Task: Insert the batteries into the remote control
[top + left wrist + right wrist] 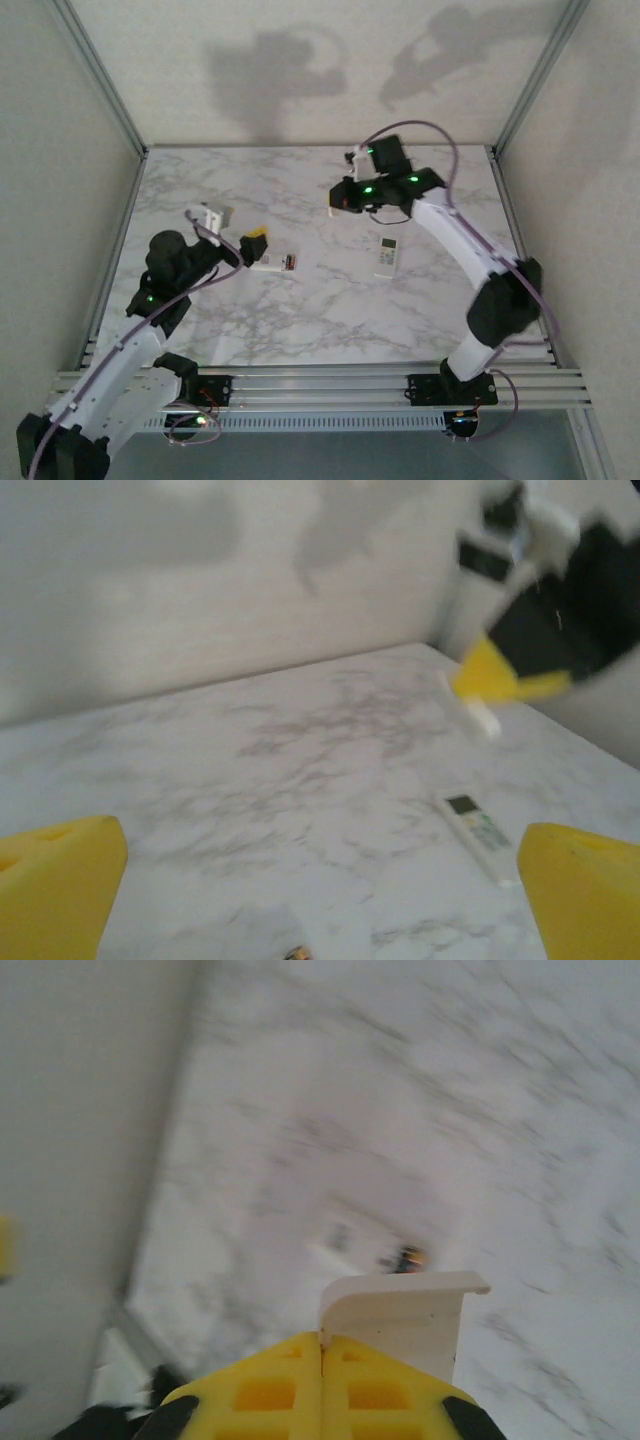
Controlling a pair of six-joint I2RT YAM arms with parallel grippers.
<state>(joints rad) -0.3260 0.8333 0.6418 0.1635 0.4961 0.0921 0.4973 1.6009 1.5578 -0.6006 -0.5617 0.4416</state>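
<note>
From above, your left gripper (252,246) was held high with its yellow fingers parted. The batteries (288,263) lay on the table (300,330) just past its tips, on the side toward the other arm. The gripper's pose reads as a reach toward that arm. The remote (388,256) lay well apart from those fingers, nearer your right gripper (336,203), which appeared to be lifted clear of the surface.

In the left wrist view, the fingers (60,880) stood wide at the two lower corners with nothing between them. A coppery battery end (297,952) peeped in at the bottom edge, between the fingers. The remote (480,830) lay face up just ahead of the right-hand finger. Farther ahead and higher, your right gripper (480,680) pinched a thin white plate (480,715).

In the right wrist view, which was blurred, the right gripper (322,1345) had its fingers pressed together. The white plate (400,1310), with its curled lip, stuck out past the tips. I judged it to be the remote's battery cover, held off so the compartment stayed open. A small orange-dark speck (408,1256) beyond the lip may have been a battery, but I could not be sure.
</note>
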